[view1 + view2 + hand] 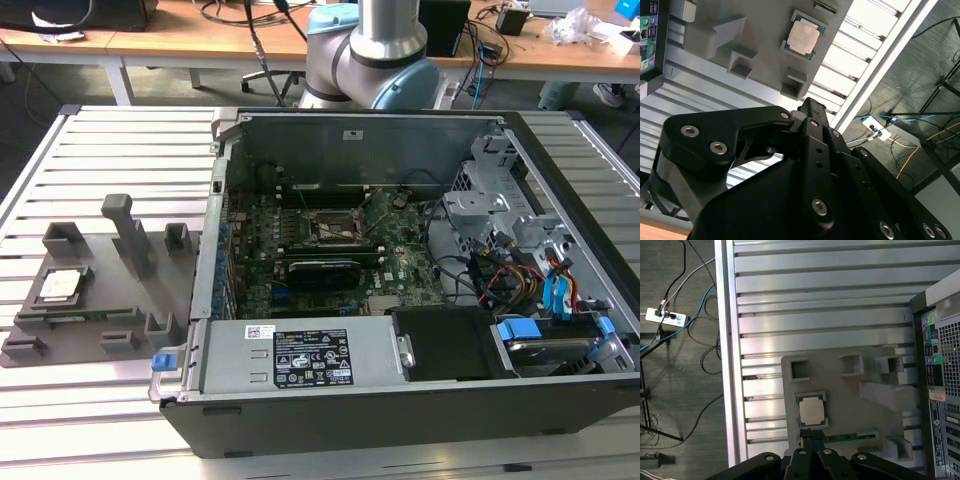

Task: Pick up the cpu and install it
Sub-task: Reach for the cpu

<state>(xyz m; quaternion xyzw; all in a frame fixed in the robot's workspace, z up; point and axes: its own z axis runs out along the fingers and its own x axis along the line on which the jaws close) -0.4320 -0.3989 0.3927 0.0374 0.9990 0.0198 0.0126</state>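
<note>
At the exterior view's left middle, one cpu is lying metal side up in a pocket of one grey holder, likely to keep it square for picking. One gripper is hovering high over the holder, claw pressed together and carrying nothing. One open case is standing just beside, one socket showing inside.

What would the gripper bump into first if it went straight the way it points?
Probably the cpu sitting on its grey holder. The gripper points toward it in both wrist views, though depth is hard to judge.
</note>
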